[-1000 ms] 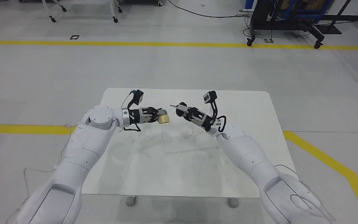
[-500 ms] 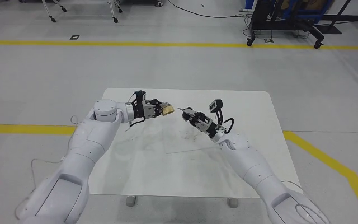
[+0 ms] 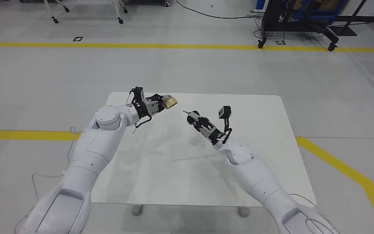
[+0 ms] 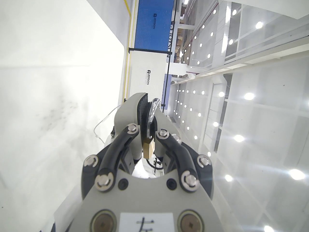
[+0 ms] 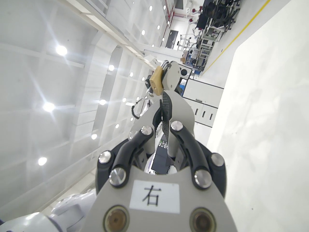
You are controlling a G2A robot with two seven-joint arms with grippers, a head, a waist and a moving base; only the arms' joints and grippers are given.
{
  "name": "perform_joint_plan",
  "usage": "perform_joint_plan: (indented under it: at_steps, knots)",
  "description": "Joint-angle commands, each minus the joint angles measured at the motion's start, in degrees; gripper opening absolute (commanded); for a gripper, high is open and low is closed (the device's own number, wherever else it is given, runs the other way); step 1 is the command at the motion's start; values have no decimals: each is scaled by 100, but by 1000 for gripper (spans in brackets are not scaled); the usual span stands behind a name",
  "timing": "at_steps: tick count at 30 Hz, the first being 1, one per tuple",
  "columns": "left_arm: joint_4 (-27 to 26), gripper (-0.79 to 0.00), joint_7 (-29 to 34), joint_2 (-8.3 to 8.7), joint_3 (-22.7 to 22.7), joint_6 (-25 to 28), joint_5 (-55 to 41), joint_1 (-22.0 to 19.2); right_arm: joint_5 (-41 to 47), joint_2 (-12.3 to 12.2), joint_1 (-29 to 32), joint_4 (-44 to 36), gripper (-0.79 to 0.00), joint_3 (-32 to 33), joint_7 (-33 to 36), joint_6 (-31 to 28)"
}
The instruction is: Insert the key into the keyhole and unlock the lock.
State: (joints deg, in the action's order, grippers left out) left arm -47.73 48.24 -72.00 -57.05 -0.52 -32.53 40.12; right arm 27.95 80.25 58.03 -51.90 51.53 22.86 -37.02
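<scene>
From above, the left gripper (image 3: 163,101) clamps the brass lock (image 3: 170,102) over the table's (image 3: 257,117) far side. The right gripper (image 3: 190,116), jaws pinched on the thin key (image 3: 185,112), holds it near the lock, not touching. In the left wrist view, fingers (image 4: 130,112) are closed on the lock's shackle. In the right wrist view, the lock sits just beyond the closed fingertips (image 5: 179,107).

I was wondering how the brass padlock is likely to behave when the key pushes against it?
The padlock looks like solid metal, so it is likely rigid and heavy for its size. The left gripper only pinches it, so a push from the key may twist it. Its smooth brass could slip.
</scene>
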Motion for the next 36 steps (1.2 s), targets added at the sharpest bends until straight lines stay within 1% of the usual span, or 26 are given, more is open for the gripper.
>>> perform_joint_plan:
  at_steps: [1,6,9,14,19,26,36]
  knots:
    - [-174,-785,-149,14,-8,-44,141,77,-188,39,73,-135,-785,-56,-435,94]
    - [-548,-785,-631,49,-72,-3,466,285,-506,134,177,-329,-785,-157,-1110,283]
    - [-781,-785,-907,84,-163,31,647,420,-656,175,251,-436,-785,-189,-1337,283]
    - [-1089,-785,-981,130,-281,-114,773,608,-456,202,404,-656,-785,-146,-1125,225]
    - [-1271,-785,-965,146,-312,-283,893,695,-260,208,465,-736,-785,-46,-876,331]
    - [-1405,-785,-990,156,-304,-469,1151,738,-342,251,493,-776,-785,-2,-931,413]
    - [-1533,-785,-1050,159,-338,-544,1345,805,-499,338,460,-728,-785,25,-1146,503]
